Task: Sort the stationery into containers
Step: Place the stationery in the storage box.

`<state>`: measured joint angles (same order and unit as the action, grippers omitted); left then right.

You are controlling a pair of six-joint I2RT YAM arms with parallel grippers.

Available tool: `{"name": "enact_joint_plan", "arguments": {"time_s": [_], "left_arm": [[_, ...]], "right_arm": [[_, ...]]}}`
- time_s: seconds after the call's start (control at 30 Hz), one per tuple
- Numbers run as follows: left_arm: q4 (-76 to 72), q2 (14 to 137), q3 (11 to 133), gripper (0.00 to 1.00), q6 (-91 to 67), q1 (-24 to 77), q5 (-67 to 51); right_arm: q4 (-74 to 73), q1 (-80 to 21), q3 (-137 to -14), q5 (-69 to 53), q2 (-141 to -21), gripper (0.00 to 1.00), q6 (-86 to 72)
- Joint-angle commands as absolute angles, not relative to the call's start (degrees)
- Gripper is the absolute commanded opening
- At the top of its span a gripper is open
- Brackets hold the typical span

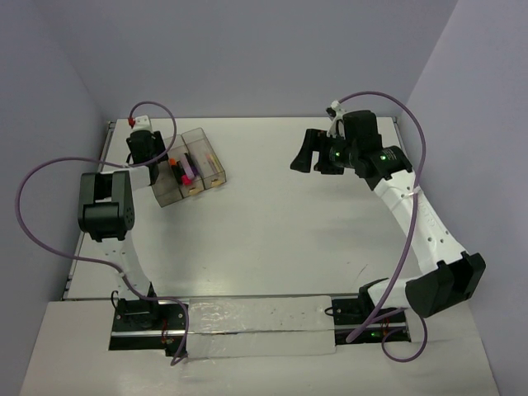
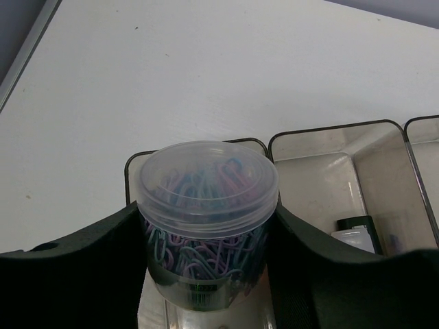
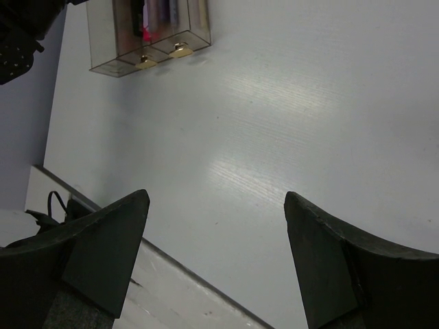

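Three clear bins (image 1: 167, 200) stand joined in a row on a white table (image 1: 289, 239).

The left gripper (image 2: 206, 240) is at the end bin of the row, the one nearest the arm. Its two dark fingers (image 2: 96, 260) are clamped on a small round clear tub (image 2: 206, 181) with its lid on, full of coloured paper clips. The tub sits over that end bin, its lower part seemingly inside the rim. Whether it rests on the bin floor cannot be told.

In the middle bin lie short markers (image 1: 183, 167), orange, red and purple. In the far bin of the row lie thin pale sticks (image 1: 211, 157).

The right gripper (image 3: 216, 199) hangs well apart from the bins, out over bare table. Its fingers are spread wide with nothing between them.

No loose stationery shows on the table around the bins in any view, so the sorting looks nearly done. What seems left is to let go of the tub in the end bin and draw the arm away. Anything hidden under the left arm cannot be ruled out.
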<state>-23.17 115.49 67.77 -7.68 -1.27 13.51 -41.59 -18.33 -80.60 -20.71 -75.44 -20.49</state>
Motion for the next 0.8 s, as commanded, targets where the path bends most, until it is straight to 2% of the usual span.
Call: {"name": "enact_joint_plan", "arguments": {"time_s": [0.0, 0.1, 0.4, 0.6, 0.77], "left_arm": [[-25.48, 111.5, 66.94, 0.69, -7.56, -1.01, 14.24], [-25.75, 110.84, 66.66, 0.71, -7.26, -0.84, 13.84], [-26.12, 110.52, 66.9, 0.7, -5.67, -0.53, 14.62], [-26.98, 111.0, 68.64, 0.63, -5.1, -0.53, 13.45], [-23.4, 111.76, 72.83, 0.46, -6.59, -0.61, 6.75]], "right_arm": [[-41.44, -17.84, -82.21, -20.65, -72.42, 0.87, -19.78], [-41.66, -17.84, -82.65, -20.6, -72.35, 0.87, -19.74], [-43.27, -17.84, -84.45, -20.95, -74.22, 0.87, -18.12], [-41.4, -17.84, -82.53, -21.44, -73.3, 0.87, -18.37], [-42.71, -17.84, -82.57, -20.47, -72.99, 0.87, -17.8]]}}
